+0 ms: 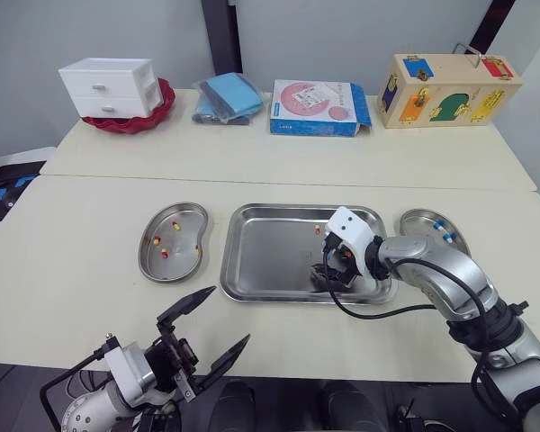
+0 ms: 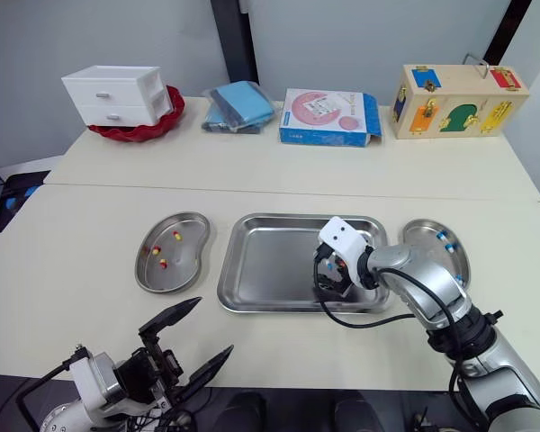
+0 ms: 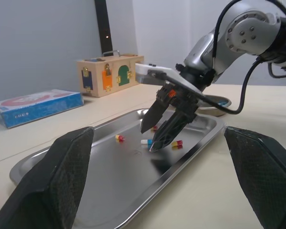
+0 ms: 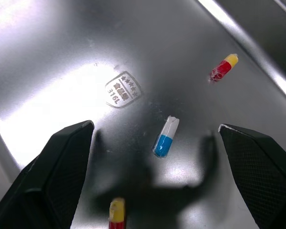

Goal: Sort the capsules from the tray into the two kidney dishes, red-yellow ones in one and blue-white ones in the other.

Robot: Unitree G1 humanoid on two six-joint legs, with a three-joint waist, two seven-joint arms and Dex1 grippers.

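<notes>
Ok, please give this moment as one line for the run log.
right gripper: open, low over blue-white capsule in tray | left gripper: open, off the tray | grasp: not yet

A tray [image 1: 265, 256] lies centred on the table [image 1: 72, 270], left dish [image 1: 187, 248] and right dish [image 1: 418, 224] flanking it, capsules [image 4: 166, 137] in all three, boxes [image 1: 317, 108] behind.
</notes>
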